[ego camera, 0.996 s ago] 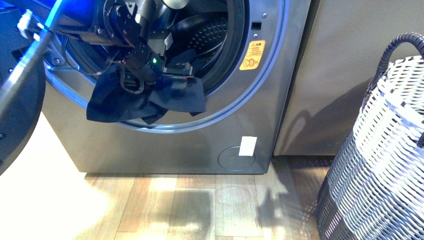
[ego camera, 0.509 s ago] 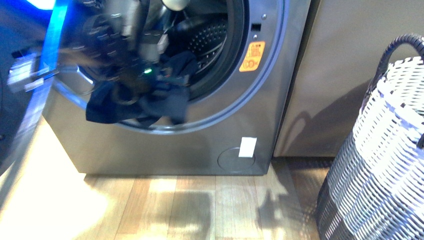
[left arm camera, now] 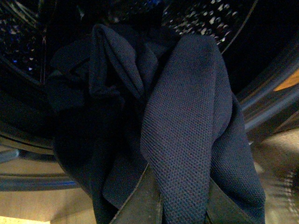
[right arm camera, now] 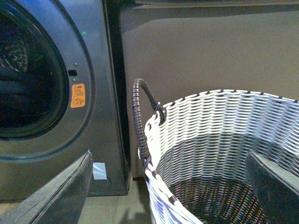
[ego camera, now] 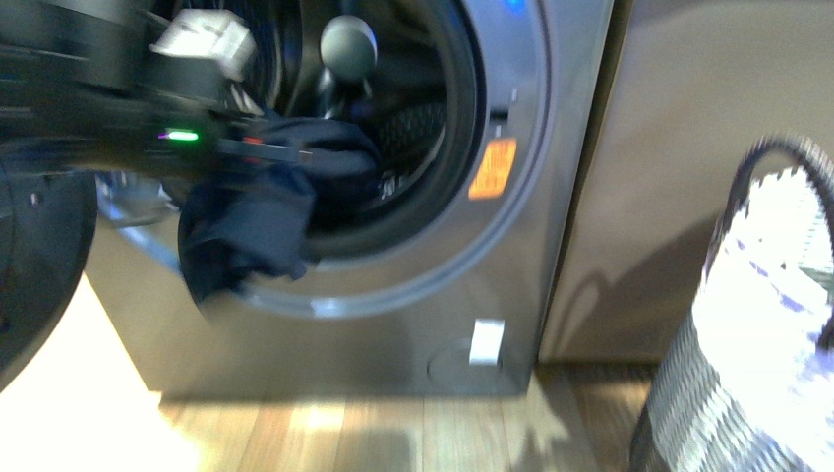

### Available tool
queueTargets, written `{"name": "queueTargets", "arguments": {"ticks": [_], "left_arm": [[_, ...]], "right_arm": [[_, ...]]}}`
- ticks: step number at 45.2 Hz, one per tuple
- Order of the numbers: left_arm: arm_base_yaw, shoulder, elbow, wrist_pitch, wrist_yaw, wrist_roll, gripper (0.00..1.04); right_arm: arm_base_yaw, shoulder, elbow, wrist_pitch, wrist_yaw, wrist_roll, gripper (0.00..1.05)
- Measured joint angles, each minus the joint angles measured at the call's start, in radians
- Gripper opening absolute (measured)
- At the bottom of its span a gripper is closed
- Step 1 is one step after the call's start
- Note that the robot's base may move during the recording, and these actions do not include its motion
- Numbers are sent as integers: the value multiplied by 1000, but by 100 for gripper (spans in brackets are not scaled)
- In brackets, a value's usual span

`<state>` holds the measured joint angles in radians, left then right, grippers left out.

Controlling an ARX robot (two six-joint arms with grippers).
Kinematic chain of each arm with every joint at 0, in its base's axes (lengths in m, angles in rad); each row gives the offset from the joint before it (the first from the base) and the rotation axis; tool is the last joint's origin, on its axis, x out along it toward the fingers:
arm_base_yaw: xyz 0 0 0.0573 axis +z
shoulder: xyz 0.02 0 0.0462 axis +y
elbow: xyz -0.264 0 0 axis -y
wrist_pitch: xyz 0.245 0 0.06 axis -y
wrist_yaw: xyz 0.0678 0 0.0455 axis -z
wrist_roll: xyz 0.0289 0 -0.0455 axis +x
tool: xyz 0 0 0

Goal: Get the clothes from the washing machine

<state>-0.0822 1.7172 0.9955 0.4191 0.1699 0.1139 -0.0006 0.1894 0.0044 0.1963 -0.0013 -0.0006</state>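
The grey washing machine (ego camera: 393, 334) stands open, its perforated drum dark behind the porthole. The dark navy clothes (ego camera: 251, 221) hang out over the porthole's lower left rim. My left gripper (ego camera: 295, 154), blurred by motion, is shut on them at the opening. In the left wrist view the clothes (left arm camera: 187, 116) fill the picture, pinched between the gripper's (left arm camera: 182, 205) fingers (left arm camera: 140, 200) in front of the drum. My right gripper (right arm camera: 168, 186) is open above the basket (right arm camera: 224, 116), holding nothing. The machine (right arm camera: 88, 56) lies beside the basket in that view.
The machine's dark round door (ego camera: 39, 265) hangs open at the far left. A woven white-and-grey basket (ego camera: 757, 324) with a dark handle (right arm camera: 140, 116) stands on the wooden floor (ego camera: 393, 433) to the right. A grey panel (ego camera: 669, 147) stands behind it. An orange sticker (ego camera: 492, 169) marks the machine's front.
My left arm has swung up and leftward with the clothes. The fabric that draped wide over the rim is now bunched higher and narrower. The picture has blurred and shifted.
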Motion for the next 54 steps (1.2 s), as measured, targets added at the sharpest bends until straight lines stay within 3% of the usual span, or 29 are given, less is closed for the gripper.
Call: {"name": "queueTargets", "arguments": {"ticks": [15, 24, 44, 54], "left_arm": [[40, -418, -51, -114, 144, 14, 8], [25, -557, 35, -189, 169, 8, 8], [-261, -405, 556, -295, 80, -35, 8], [-439, -323, 680, -346, 57, -39, 8]], "right_arm": [[0, 0, 0, 0, 0, 0, 97], [0, 0, 0, 0, 0, 0, 97], [0, 0, 0, 0, 0, 0, 97], [0, 0, 0, 0, 0, 0, 97]]}}
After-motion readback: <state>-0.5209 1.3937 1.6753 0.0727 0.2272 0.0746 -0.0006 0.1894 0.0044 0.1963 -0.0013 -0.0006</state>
